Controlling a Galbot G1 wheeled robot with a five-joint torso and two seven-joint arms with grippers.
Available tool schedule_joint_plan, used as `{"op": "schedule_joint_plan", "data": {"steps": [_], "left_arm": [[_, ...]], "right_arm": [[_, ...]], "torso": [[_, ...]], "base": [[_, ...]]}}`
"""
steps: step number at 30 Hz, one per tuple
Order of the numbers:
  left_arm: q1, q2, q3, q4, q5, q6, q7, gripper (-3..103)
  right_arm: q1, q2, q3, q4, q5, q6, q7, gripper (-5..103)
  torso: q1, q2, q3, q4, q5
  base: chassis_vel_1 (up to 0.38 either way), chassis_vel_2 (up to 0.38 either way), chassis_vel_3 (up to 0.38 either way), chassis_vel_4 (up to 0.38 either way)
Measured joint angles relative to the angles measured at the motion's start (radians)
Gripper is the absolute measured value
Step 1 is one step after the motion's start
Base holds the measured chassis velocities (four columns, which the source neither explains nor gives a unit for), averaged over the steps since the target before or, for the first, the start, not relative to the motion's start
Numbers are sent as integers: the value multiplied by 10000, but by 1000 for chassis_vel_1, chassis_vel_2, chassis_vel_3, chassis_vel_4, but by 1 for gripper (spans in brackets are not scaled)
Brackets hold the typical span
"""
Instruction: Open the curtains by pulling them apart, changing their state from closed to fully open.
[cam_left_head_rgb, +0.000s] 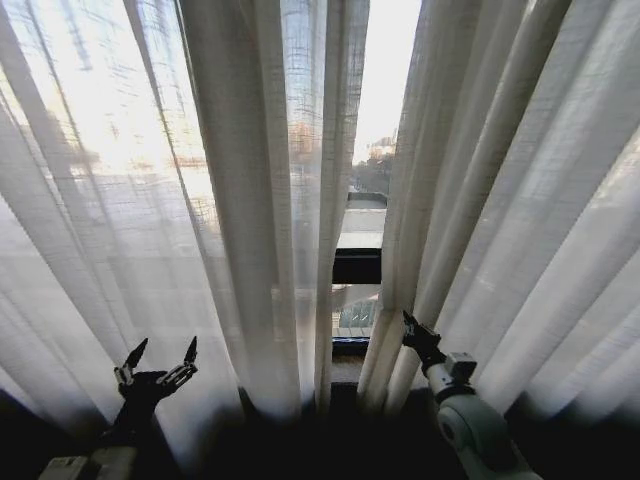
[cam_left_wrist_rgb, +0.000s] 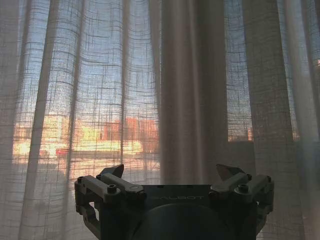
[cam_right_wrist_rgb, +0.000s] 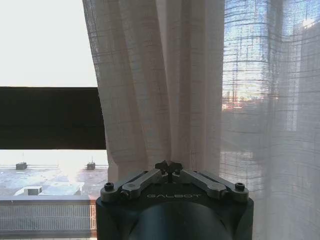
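Two sheer cream curtains hang before the window with a narrow gap between them. The left curtain covers the left and middle; the right curtain covers the right. My left gripper stands open low in front of the left curtain, fingers spread and nothing between them; the left wrist view shows this gripper facing the pleated fabric. My right gripper is at the right curtain's inner edge. In the right wrist view it is shut, with the fabric's folds gathered into its fingertips.
Through the gap a dark window frame bar crosses at mid height, with rooftops and bright sky beyond. The same bar shows beside the curtain edge in the right wrist view. The floor below the curtains lies in shadow.
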Motion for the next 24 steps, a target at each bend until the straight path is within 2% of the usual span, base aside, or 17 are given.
{"op": "schedule_joint_plan", "data": {"steps": [3,8,24], "left_arm": [[1,-27,12,-4,0,-14,6,100],[49,-34,-16,-36,-5,-95,14,100],[123,-29,-23,-135,-30,-210,23,100]], "right_arm": [[-15,-4,22,0,2,15,2,0],[-18,-7,28,1,5,45,5,0],[-97,17,83,107,22,67,23,0]], "torso": [[1,-1,1,2,-13],[1,-1,1,2,-2],[0,-1,0,2,-2]], "base": [[-234,-319,198,336],[-253,-312,256,295],[-337,-376,340,377]]}}
